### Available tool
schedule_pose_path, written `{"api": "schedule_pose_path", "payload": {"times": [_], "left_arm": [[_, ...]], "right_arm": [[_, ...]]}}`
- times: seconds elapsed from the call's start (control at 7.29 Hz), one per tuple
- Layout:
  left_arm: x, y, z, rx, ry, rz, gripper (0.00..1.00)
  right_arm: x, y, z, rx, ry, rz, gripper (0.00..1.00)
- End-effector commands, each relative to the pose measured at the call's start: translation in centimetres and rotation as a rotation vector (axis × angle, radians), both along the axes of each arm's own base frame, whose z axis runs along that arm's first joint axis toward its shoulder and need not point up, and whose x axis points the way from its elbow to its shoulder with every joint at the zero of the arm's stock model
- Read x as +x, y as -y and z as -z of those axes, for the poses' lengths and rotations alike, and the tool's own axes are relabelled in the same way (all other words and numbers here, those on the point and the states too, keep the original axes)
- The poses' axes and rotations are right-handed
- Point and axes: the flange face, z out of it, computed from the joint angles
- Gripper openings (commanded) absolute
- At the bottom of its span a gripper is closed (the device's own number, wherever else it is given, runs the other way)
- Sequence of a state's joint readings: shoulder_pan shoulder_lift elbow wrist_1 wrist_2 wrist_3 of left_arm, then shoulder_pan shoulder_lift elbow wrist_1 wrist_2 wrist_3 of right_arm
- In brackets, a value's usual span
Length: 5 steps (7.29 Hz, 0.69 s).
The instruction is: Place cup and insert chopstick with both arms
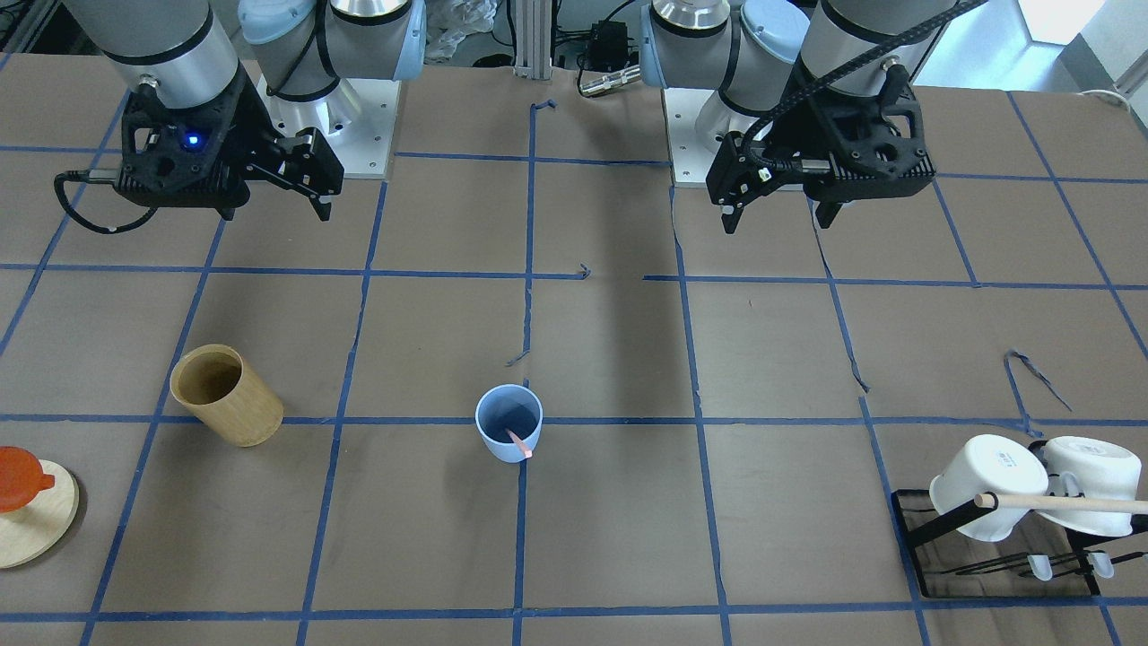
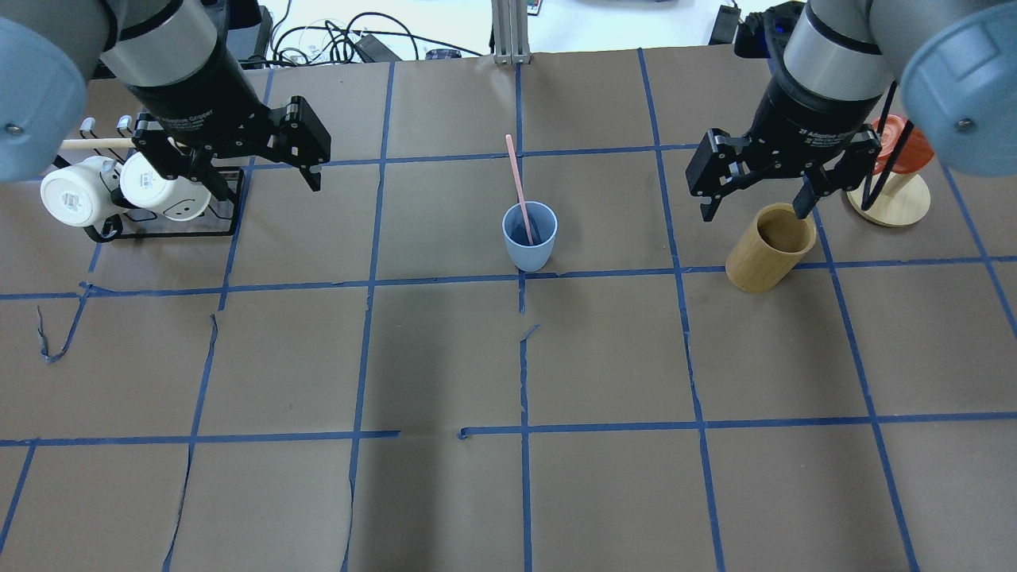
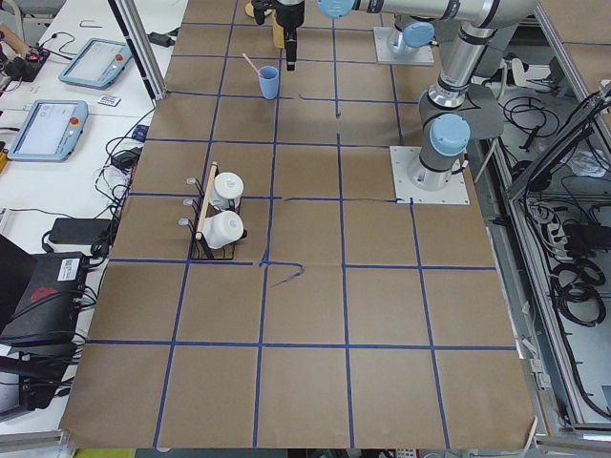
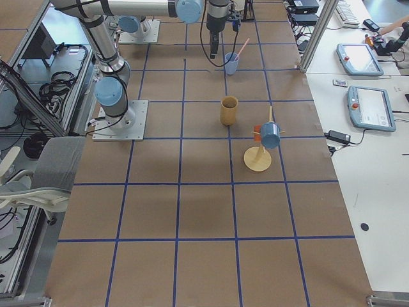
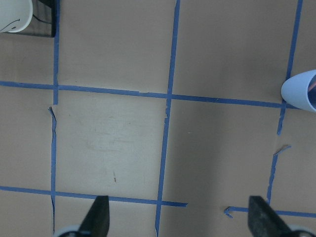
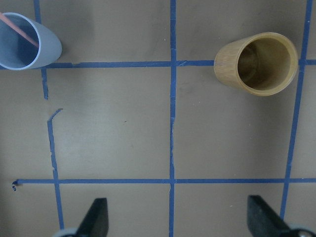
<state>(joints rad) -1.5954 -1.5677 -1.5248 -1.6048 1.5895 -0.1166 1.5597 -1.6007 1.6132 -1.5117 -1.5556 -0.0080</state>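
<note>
The light blue cup (image 2: 530, 237) stands upright near the middle of the table, on a blue tape line. It also shows in the front view (image 1: 508, 423). The pink chopstick (image 2: 516, 179) stands in it and leans over the rim. My left gripper (image 2: 250, 171) is open and empty, raised above the table well to the cup's left, near the mug rack. My right gripper (image 2: 755, 208) is open and empty, raised over bare table between the tan bamboo cylinder and me. In the right wrist view the cup (image 6: 27, 44) is at the top left; in the left wrist view it (image 5: 301, 91) is at the right edge.
A tan bamboo cylinder (image 2: 771, 248) stands right of the cup. A black rack (image 2: 159, 230) with two white mugs (image 2: 75, 195) and a long wooden rod (image 1: 1067, 502) is at the far left. A round wooden stand (image 2: 890, 200) with an orange piece is at the far right.
</note>
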Motion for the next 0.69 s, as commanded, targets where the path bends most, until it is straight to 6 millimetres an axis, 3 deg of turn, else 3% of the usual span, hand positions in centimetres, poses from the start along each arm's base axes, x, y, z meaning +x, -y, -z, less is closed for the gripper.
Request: {"api": "schedule_pose_path", "payload": {"times": [0.0, 0.55], "left_arm": [[0.0, -0.04, 0.04, 0.004, 0.0, 0.0, 1.0], [0.0, -0.04, 0.04, 0.004, 0.0, 0.0, 1.0]], "right_arm": [[-0.29, -0.14, 0.12, 0.007, -0.017, 0.009, 1.0], [-0.26, -0.15, 0.25, 0.009, -0.016, 0.028, 1.0]]}}
